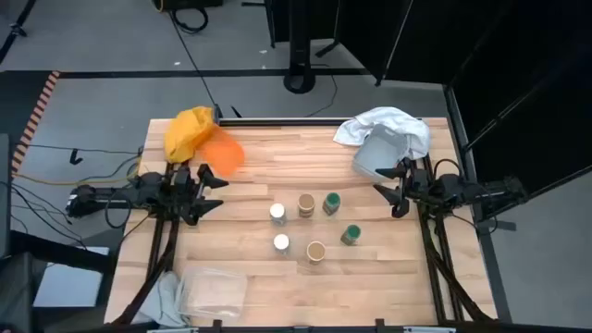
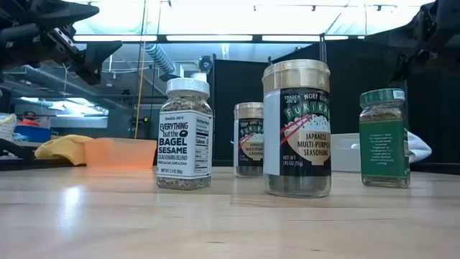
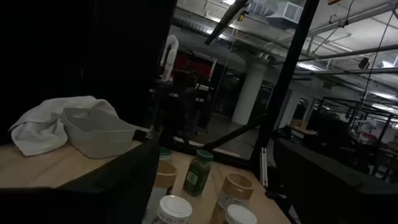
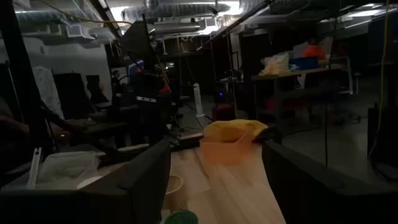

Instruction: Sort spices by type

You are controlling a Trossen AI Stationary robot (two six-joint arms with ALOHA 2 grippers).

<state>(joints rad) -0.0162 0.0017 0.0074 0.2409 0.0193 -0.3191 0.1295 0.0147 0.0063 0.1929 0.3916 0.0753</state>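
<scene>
At the middle of the table (image 1: 231, 157) you have all six spice jars (image 1: 312, 227) standing mixed and unsorted, none in a tray, while the left gripper (image 1: 211, 191) and right gripper (image 1: 388, 197) wait at the sides, fingers spread and empty.

Past the right pincer (image 4: 214, 180), an orange tray (image 4: 225, 149) with yellow cloth (image 4: 235, 130) sits on the table (image 4: 230, 193).
</scene>
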